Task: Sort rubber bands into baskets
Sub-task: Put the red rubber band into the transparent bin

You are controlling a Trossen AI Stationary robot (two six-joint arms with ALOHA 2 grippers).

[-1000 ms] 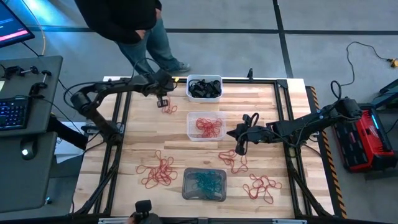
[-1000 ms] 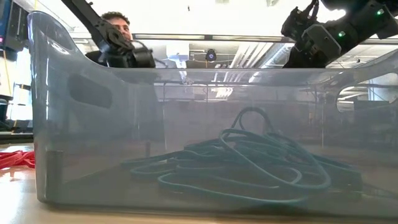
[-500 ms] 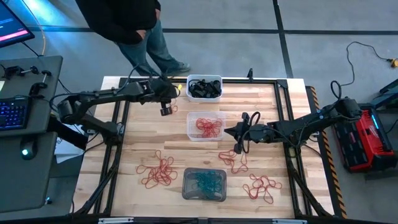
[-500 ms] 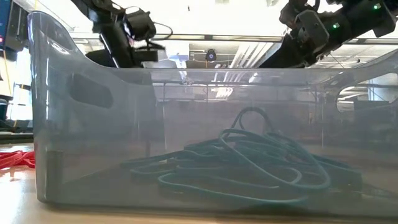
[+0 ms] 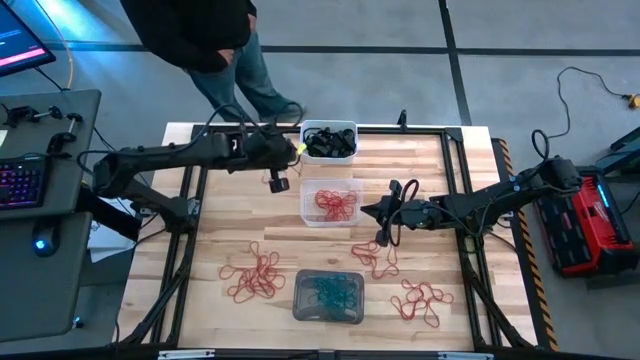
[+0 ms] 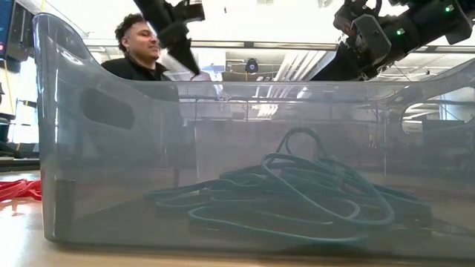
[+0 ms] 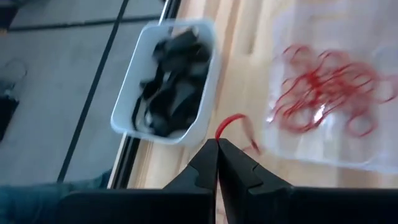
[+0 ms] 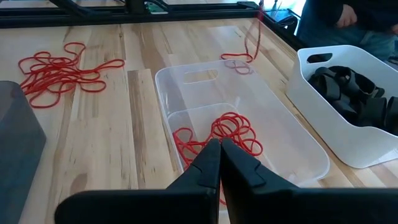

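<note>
Your left gripper (image 7: 217, 144) is closed, pinching a red rubber band (image 7: 231, 125) that dangles from its tips, above the worktop (image 5: 200, 250) between the white basket (image 5: 328, 141) at the far edge and the clear basket (image 5: 330, 203) mid-worktop. Your right gripper (image 8: 220, 147) is closed and empty, just beside the clear basket's right rim.

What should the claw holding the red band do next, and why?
Probably slide the left claw a little further over the clear basket, then open. It is pinched shut on a red rubber band hanging just outside that basket, and other red bands already lie inside it.
</note>
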